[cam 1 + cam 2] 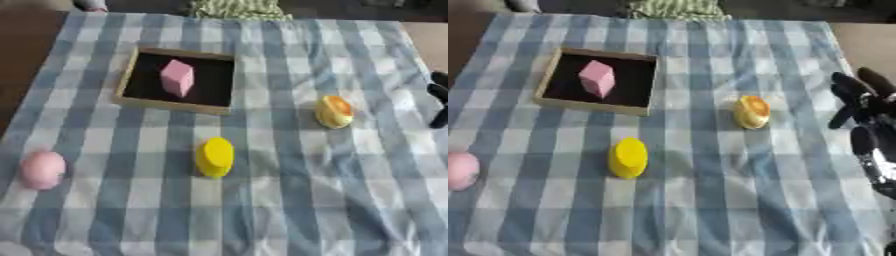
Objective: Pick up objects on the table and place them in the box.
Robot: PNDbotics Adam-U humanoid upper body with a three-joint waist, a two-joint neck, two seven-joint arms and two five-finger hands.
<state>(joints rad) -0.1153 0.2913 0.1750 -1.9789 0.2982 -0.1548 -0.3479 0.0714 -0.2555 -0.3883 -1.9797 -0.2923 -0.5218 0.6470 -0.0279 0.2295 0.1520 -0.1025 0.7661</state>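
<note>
Box (131, 76) at upper left holds a pink block (177, 77); yellow cylinder (214, 157), orange-topped piece (333, 111) and pink ball (42, 170) lie on the checked surface (289, 200). Right robot hand (857, 97) at right edge, fingers spread, released.

We look down from the robot's head with two eyes side by side. Both see the same checked table (289, 200) and box (131, 75).
</note>
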